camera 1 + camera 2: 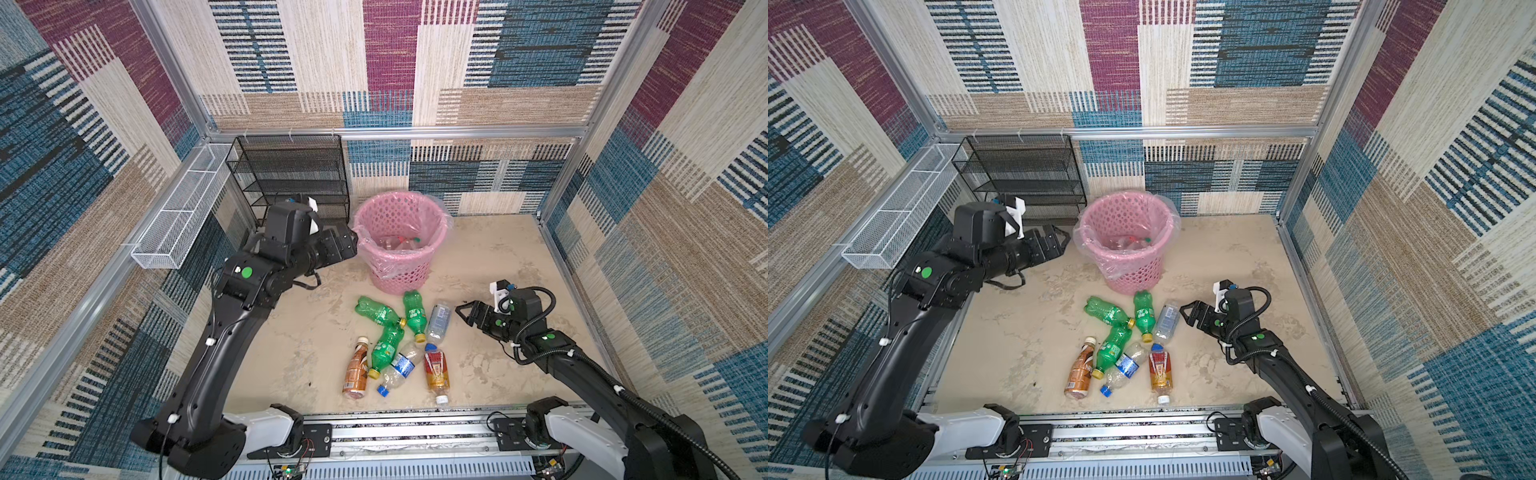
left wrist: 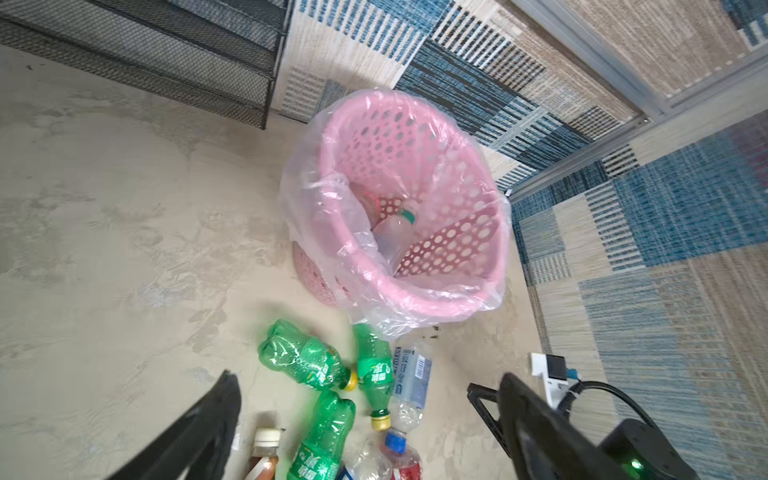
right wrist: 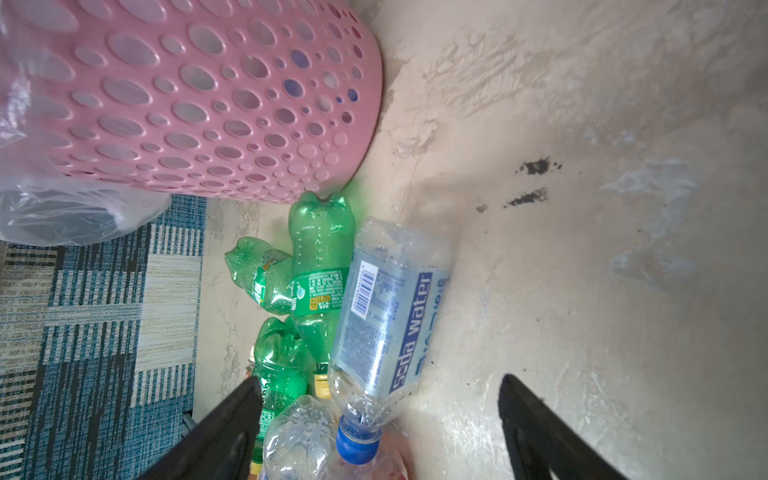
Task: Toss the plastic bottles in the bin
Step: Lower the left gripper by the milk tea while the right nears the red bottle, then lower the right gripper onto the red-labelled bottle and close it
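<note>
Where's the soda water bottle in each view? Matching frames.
In a top view: soda water bottle right of a green bottle.
In a top view: same bottle, left of the right hand.
Left wrist: bottle beside the green one.
Right wrist: bottle ahead, label readable.
Shared landmark: pink bin, behind it.

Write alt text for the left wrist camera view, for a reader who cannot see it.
A pink bin lined with a clear bag stands on a beige floor with a clear bottle inside. Three green bottles and a labelled water bottle lie on the floor beside it. The left gripper is open and empty.
</note>
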Robot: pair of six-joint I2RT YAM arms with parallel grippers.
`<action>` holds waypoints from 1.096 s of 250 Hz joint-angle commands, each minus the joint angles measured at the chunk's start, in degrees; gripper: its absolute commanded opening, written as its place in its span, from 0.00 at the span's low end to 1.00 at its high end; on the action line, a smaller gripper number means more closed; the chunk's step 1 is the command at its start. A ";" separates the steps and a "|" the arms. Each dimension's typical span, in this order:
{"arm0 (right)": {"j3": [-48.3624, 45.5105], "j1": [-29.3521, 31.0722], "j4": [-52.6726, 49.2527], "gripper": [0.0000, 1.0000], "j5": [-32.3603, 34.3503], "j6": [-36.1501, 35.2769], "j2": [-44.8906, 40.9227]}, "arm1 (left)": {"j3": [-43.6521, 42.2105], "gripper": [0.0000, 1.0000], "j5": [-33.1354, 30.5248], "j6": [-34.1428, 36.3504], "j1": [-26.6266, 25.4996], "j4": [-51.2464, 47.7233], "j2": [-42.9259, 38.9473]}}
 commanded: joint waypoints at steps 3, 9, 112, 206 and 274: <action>-0.02 0.00 0.70 0.89 -0.40 0.13 0.14 | -10.04 0.96 -1.44 -2.97 0.19 6.55 -4.76; 0.03 0.00 0.36 0.89 -0.30 0.00 0.14 | -12.15 0.96 -1.34 -3.13 0.14 6.38 -5.59; -1.42 1.41 -8.04 0.85 -1.91 0.77 -7.54 | -37.59 0.94 4.48 -6.70 2.19 9.76 -13.26; -5.17 11.07 -7.68 0.83 0.75 7.50 -10.46 | -45.24 0.93 8.41 -7.41 3.03 13.49 -15.93; -2.81 15.56 -8.21 0.83 2.45 8.32 -7.73 | -48.16 0.93 8.76 -7.86 3.47 14.36 -17.32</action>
